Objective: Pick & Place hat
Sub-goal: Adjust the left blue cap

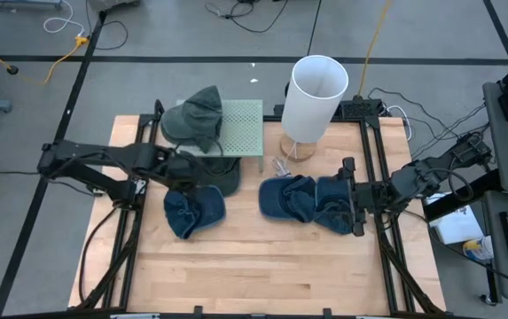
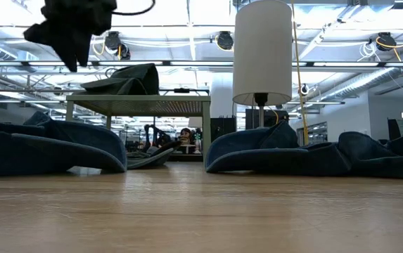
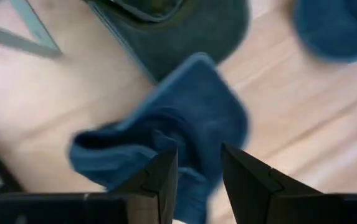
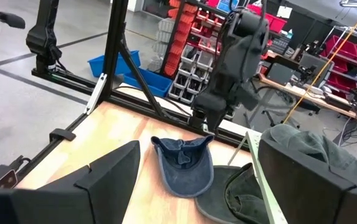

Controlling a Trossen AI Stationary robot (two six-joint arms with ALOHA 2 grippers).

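- The front half of the table (image 1: pixel 262 275) is bare wood, open from one side rail to the other.
- Across the middle lie three obstacles: a blue cap (image 1: pixel 194 213) on the left, and two more blue caps (image 1: pixel 311 201) bunched together on the right, with a clear gap of wood between the two groups.
- At the back, a small green stand (image 1: pixel 245 128) carrying a grey-green hat (image 1: pixel 196 115) blocks the left; a lamp (image 1: pixel 314 99) just beside it blocks the right.
- The left gripper (image 3: pixel 197 168) hangs above the left cap, fingers parted.

Overhead, table-level and two wrist cameras (blue hat (image 1: pixel 193 213) shared)
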